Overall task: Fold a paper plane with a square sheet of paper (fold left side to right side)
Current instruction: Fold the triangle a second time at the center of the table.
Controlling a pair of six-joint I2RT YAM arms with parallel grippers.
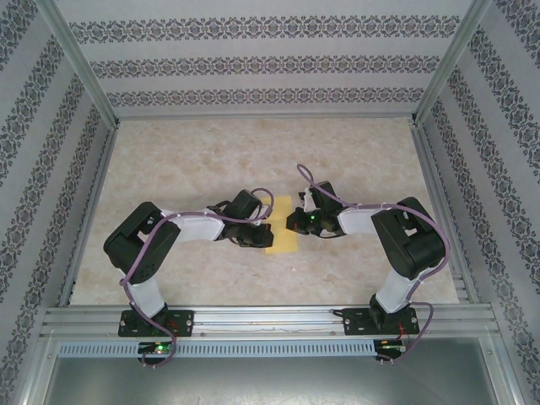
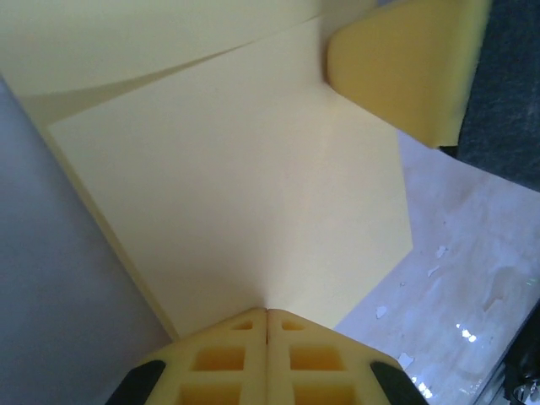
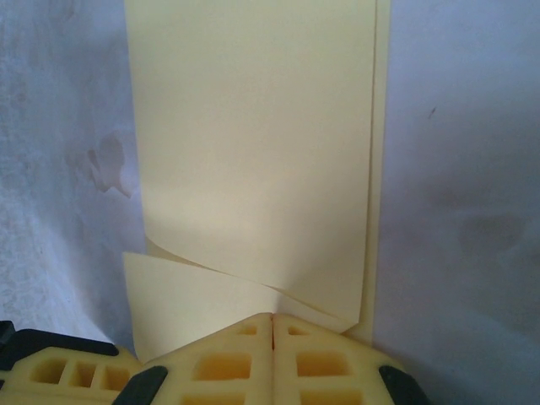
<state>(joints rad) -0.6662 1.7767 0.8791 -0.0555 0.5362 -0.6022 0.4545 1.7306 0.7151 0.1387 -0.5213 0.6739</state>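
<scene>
The square sheet of paper (image 1: 282, 242) lies flat on the bench, between the two sets of jaws and touched by both. From the right wrist, an upper layer runs straight ahead of the jaws. Its long edge stops just short of the lower layer's edge on the right, and a small loose flap sits just left of the tips. From the left wrist, a broad layer spreads ahead of the jaws, and a second layer curls up beyond it on the far left. On this evidence the left-to-right fold is judged made, or under pressing, with its edges not quite matched. No pointed nose or wings are present, so most of the plane is left to fold. The left jaws are fully closed, fingertips (image 2: 240, 333) down on the paper. The right jaws are likewise closed, fingertips (image 3: 299, 333) on the paper's right side, about midway along its length. Whether either pair nips a layer cannot be told. One pad (image 2: 405, 59) of the right jaws sits ahead and to the right of the left jaws. The bench (image 1: 186, 160) is pale and marbled, with white flecks (image 2: 439, 251) and a faint stain (image 3: 105, 164). Patterned wall panels (image 1: 253, 63) enclose it on three sides, and an aluminium rail (image 1: 270, 316) carries both arm bases.
</scene>
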